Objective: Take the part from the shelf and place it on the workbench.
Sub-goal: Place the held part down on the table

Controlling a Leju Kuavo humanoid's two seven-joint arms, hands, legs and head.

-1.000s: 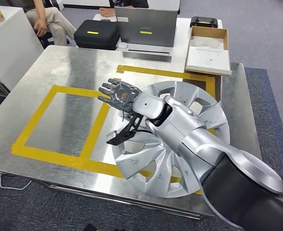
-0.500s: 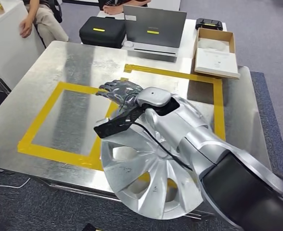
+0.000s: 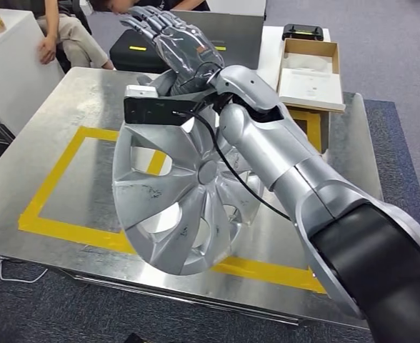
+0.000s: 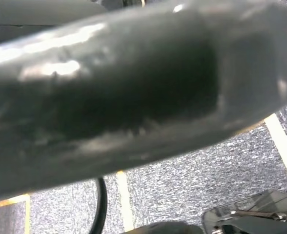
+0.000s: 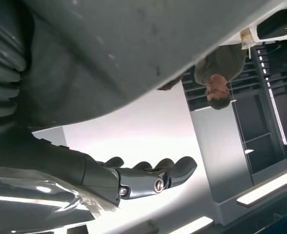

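Note:
A silver wheel cover (image 3: 181, 193) stands tilted on its lower edge on the steel workbench (image 3: 83, 100), across the yellow tape lines (image 3: 62, 229). My right hand (image 3: 178, 46) is raised at the cover's upper rim and holds it up there. Its dark fingers (image 5: 149, 178) stretch out straight past the rim, toward the back of the table. The black wrist camera bar (image 3: 153, 108) lies along the cover's top edge. My silver right arm (image 3: 283, 164) crosses in front of the cover's right side and hides it.
At the back stand a black case (image 3: 138, 53), a grey laptop (image 3: 240, 36), an open cardboard box (image 3: 310, 71) and a black controller (image 3: 303, 31). A person (image 3: 62, 36) sits at the back left beside a white table (image 3: 13, 71). Grey carpet surrounds the bench.
My right hand has risen and swung left and back. The wheel cover came with it, going from nearly flat on the bench to tilted up on its lower edge.

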